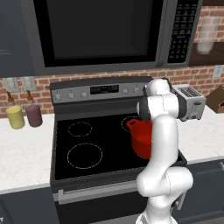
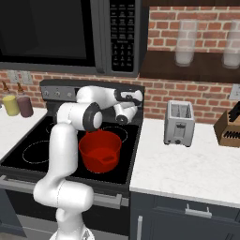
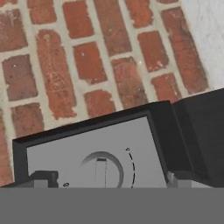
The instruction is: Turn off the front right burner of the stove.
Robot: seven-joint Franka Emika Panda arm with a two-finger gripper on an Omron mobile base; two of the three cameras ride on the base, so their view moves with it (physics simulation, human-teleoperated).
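Gripper [image 3: 103, 178] at bottom of hand view, tips spread apart either side of knob [image 3: 102, 169], not clamped yet. Stove [image 1: 87, 131] mid-frame, panel along its rear edge. Turn looks undone; grasp and twist remain.

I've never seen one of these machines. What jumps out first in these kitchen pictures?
A bright red pot sits on the right side of the black-topped stove, half hidden behind the white arm in the left base view. The arm's tool faces a round knob at the right end of the stove's grey back panel. A toaster stands on the white counter to the right.
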